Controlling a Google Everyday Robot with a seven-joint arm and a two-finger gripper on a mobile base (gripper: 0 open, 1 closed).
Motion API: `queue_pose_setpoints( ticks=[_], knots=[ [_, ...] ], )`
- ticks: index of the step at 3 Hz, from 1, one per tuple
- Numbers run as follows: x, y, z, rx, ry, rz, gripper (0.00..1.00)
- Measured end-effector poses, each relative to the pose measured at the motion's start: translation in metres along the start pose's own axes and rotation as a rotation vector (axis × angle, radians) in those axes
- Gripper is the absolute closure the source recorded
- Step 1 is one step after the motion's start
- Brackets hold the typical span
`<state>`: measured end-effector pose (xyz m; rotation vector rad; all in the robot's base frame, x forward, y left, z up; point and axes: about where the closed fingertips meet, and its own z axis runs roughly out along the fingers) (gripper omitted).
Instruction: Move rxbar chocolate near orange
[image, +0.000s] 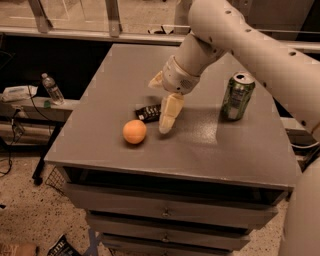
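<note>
— 2 fingers (168, 115) on the gripper (158, 107)! Where is it, and is it holding something?

— It hangs low over the middle of the table (200, 145). It sits at the end of the big pale arm (240, 40) that comes in from the top right. Its fingers are spread wide apart. 1 points down at the table top and the other sticks out up and to the left. Nothing is between them, so the gripper holds nothing.

— Where is the rxbar chocolate (148, 113)?

— It lies flat on the table, right by the finger that points down. That finger hides its right end, so I cannot tell if they touch.

— What does it look like?

— It is small, flat and long. It has a black wrapper with some pale marks on it, too small to read. It lies a bit slanted, with its left end closer to the front of the table.

— And the orange (134, 131)?

— It is round, smooth and pale orange. It sits just in front of the bar's left end, very near it, with no table showing between them.

— What else is around?

— 1 green can (237, 96) stands upright on the right side of the table, well apart from the bar. Under the table top are drawers (165, 212). 1 water bottle (52, 89) stands lower down, off to the left of the table.
</note>
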<state>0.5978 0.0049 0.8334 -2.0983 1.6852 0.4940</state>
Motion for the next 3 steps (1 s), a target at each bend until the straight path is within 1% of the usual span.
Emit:
queue_pose_setpoints(
  ticks=[1, 2, 3],
  knots=[
    [0.000, 0.000, 0.000, 0.000, 0.000, 0.000, 0.00],
    [0.017, 0.008, -0.020, 0.041, 0.057, 0.055, 0.00],
    [0.041, 0.022, -0.056, 0.111, 0.167, 0.140, 0.00]
  ],
)
